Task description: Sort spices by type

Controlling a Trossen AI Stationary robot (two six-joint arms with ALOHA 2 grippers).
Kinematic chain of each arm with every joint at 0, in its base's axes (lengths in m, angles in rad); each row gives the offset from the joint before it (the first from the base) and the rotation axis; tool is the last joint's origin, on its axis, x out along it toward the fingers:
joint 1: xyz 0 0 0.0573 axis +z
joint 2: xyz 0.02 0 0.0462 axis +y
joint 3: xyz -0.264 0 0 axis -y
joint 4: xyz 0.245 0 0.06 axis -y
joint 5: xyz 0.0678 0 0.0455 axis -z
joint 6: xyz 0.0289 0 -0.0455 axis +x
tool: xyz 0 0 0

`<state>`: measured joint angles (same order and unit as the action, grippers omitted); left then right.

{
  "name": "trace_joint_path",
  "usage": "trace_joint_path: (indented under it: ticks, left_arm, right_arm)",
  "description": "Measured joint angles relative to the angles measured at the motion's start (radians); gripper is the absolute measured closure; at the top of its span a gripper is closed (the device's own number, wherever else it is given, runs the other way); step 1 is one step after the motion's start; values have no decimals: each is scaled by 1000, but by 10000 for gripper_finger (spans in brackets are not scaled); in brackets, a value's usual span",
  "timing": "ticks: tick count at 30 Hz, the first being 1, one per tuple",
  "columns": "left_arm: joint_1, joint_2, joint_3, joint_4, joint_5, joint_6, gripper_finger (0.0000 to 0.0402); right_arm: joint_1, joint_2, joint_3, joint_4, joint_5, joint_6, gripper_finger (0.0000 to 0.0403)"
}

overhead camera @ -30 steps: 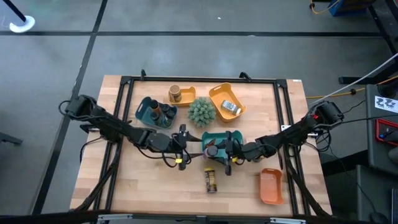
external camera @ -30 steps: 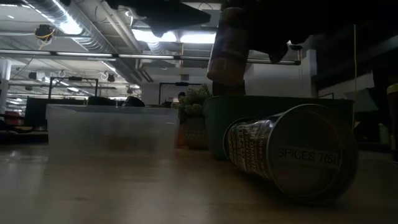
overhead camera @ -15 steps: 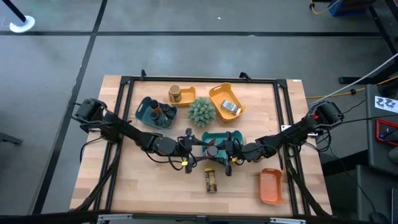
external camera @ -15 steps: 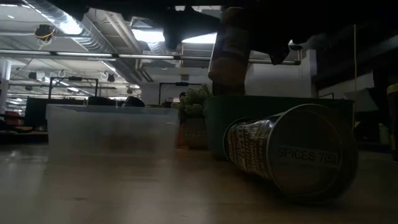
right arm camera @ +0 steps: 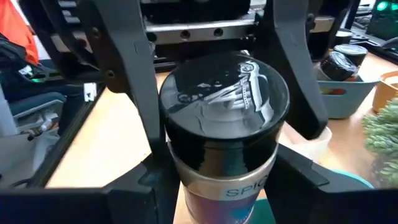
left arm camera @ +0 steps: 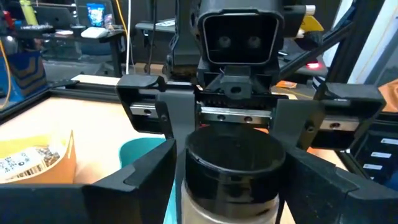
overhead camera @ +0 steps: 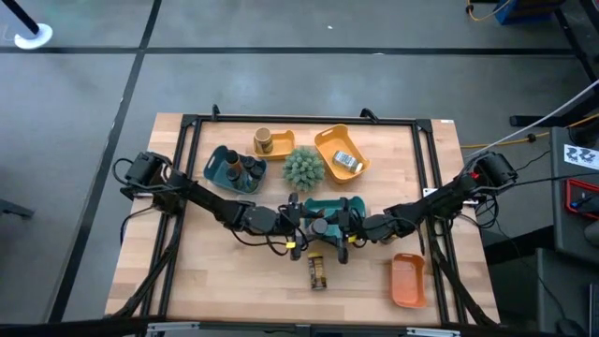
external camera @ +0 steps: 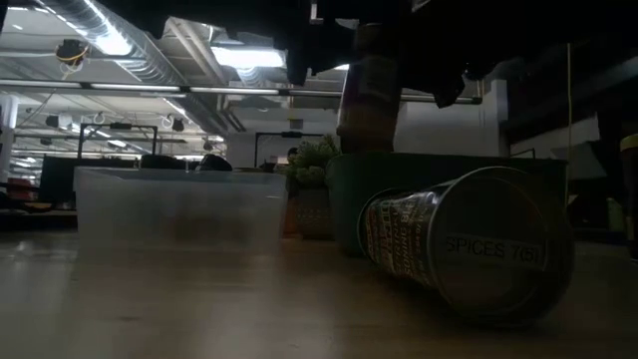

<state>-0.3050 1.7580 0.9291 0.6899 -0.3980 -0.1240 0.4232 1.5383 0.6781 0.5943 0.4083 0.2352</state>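
Both arms meet over the middle of the wooden table (overhead camera: pixel 234 281). The right gripper (overhead camera: pixel 335 227) is clamped on a black-capped glass spice jar (right arm camera: pixel 222 134) with a silver label band, holding it upright above the teal plastic tray (overhead camera: pixel 329 204) at the table's centre. In the low view the held jar (external camera: pixel 369 95) hangs just over that tray's rim. The left gripper (overhead camera: pixel 298 221) faces it from the other side, fingers spread wide on either side of the jar's cap, and I can't tell whether they touch it.

Other spices: a dark-lidded jar with a printed label (overhead camera: pixel 317 271) lies on its side on bare wood just in front of the teal tray; the low view shows its lid reading "SPICES" (external camera: pixel 478 254). Several dark-capped jars (overhead camera: pixel 241 168) stand in a blue-teal tray (overhead camera: pixel 213 168) at the back left. A tan round jar (overhead camera: pixel 263 141) sits in a small yellow tray (overhead camera: pixel 284 140), and a spice jar with a white-blue label (overhead camera: pixel 347 161) lies in the orange-yellow tray (overhead camera: pixel 328 140) at the back. A green spiky ball plant (overhead camera: pixel 303 168) sits between these trays. An orange tray (overhead camera: pixel 408 280) is at front right.
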Motion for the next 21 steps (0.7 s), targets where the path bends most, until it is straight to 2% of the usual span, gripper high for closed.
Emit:
trace_joint_path:
  ticks: [6, 11, 15, 21]
  left_arm:
    - [3, 0, 0, -6, 3, -11, 209]
    - [3, 0, 0, -6, 3, -3, 213]
    - [3, -2, 0, -5, 3, -8, 213]
    - [5, -3, 0, -2, -9, -12, 211]
  right_arm:
    - [0, 0, 0, -2, -1, 6, 214]
    - [0, 0, 0, -3, -1, 4, 204]
    - [0, 0, 0, -3, -1, 33, 176]
    - [0, 0, 0, -2, 2, 44, 109]
